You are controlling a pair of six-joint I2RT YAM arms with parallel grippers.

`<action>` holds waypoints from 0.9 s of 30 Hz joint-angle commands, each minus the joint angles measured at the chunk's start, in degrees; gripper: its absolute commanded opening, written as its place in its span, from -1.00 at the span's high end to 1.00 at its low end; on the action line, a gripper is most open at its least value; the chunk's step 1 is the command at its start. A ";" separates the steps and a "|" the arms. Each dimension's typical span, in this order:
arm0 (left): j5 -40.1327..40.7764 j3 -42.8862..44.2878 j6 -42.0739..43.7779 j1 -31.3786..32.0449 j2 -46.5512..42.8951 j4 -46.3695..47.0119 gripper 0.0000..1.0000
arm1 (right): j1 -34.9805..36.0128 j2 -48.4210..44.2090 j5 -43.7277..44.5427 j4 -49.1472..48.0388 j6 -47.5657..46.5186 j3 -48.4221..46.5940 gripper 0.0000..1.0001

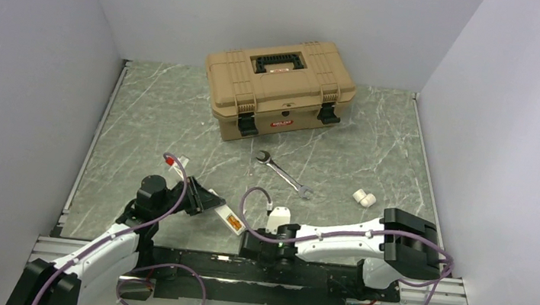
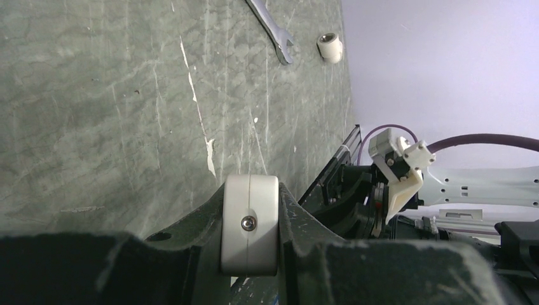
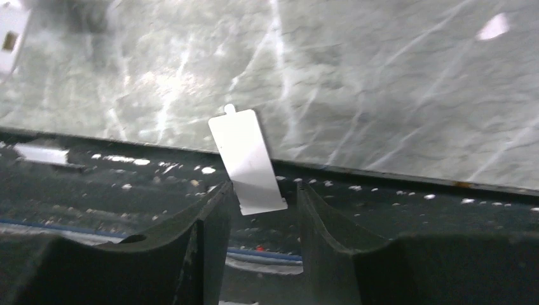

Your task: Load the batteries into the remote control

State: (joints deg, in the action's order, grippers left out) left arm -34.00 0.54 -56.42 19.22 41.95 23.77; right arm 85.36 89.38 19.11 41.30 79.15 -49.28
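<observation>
Marbled grey table (image 1: pixel 155 124): at its near edge the left gripper (image 2: pixel 250 219) pinches the remote control (image 1: pixel 232 222), recess upward; beside it the right gripper (image 3: pixel 264 190) stands spread about the loose cover (image 3: pixel 246 159). In the recess lie the batteries (image 1: pixel 364 198); picking up the cover seems next.

A tan plastic toolbox (image 1: pixel 280 86) blocks the grey marbled surface's (image 1: pixel 147 123) far middle. A steel wrench (image 1: pixel 284 172) and small white cylinders (image 1: pixel 364 198) lie centre-right. The left half offers passage.

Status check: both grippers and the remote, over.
Left gripper shut on remote control, recess up. Right gripper open, white cover plate between its jaws. Wrench and toolbox farther back, clear of both arms.
</observation>
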 commanded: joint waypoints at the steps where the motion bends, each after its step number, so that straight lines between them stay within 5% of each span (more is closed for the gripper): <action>1: -0.31 -4.31 0.44 0.20 0.50 3.77 0.97 | -2.07 0.04 5.74 5.84 1.12 3.35 0.21; 6: -0.41 -4.01 0.87 0.16 0.87 3.48 0.96 | -2.45 1.66 6.61 7.77 -0.10 1.73 0.38; 27: -0.30 -3.70 0.88 0.16 0.90 3.37 0.97 | -1.80 -1.07 3.03 8.08 -1.15 2.42 0.22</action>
State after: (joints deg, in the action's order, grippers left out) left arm -34.02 0.54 -56.23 19.22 43.64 24.29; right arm 83.46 89.23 21.96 44.91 78.43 -48.12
